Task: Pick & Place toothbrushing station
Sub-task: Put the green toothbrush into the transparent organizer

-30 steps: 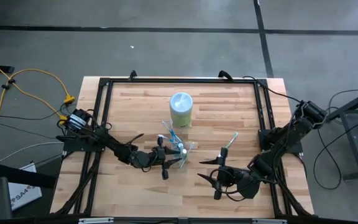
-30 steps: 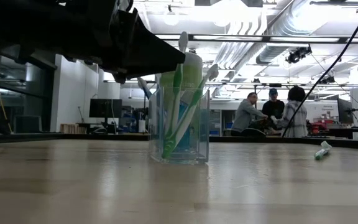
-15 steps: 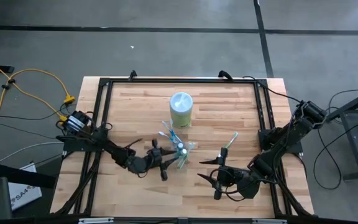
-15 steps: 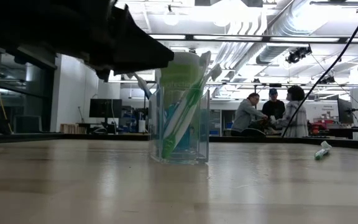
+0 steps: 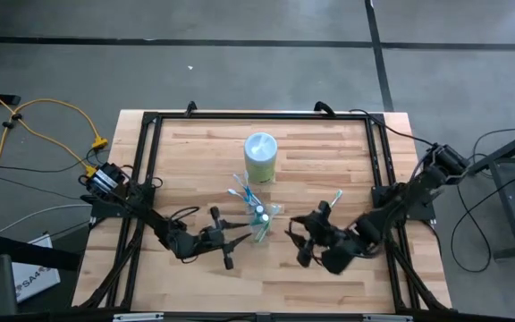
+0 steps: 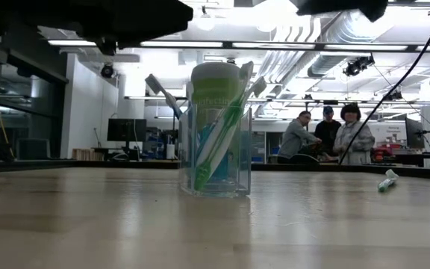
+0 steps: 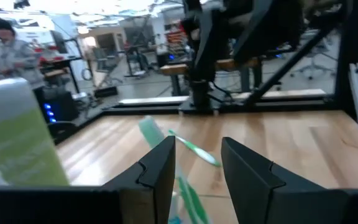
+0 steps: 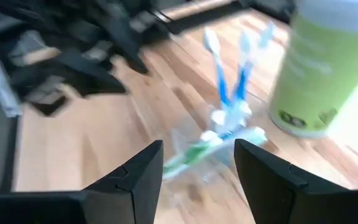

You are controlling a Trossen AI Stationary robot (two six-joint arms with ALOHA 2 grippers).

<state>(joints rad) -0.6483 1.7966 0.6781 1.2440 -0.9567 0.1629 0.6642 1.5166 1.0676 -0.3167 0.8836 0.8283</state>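
The clear tumbler (image 6: 215,161) stands on its base mid-table with several blue-and-white and green-and-white toothbrushes (image 6: 226,127) leaning in it; their heads stick out over the rim (image 5: 240,186). Another green-and-white toothbrush (image 5: 332,202) lies flat on the table to the right of the tumbler. My left gripper (image 5: 236,236) is open, level, just left of the tumbler, with nothing between its fingers (image 7: 160,168). My right gripper (image 5: 300,234) is open to the right of the tumbler, pointing at it; its wrist view shows the tumbler (image 8: 197,158) beyond the fingers.
A green-and-white canister (image 5: 260,157) stands just beyond the tumbler toward the far edge. A black frame (image 5: 257,116) runs round the tabletop. Bare wood lies toward the near edge. People stand in the room behind the table (image 6: 327,134).
My left gripper has drawn back from the tumbler toward the table's left and near edges, rolling a little. A green toothbrush that stood upright in the tumbler now leans against its side. My right gripper has moved toward the tumbler, rolled and tipped downward.
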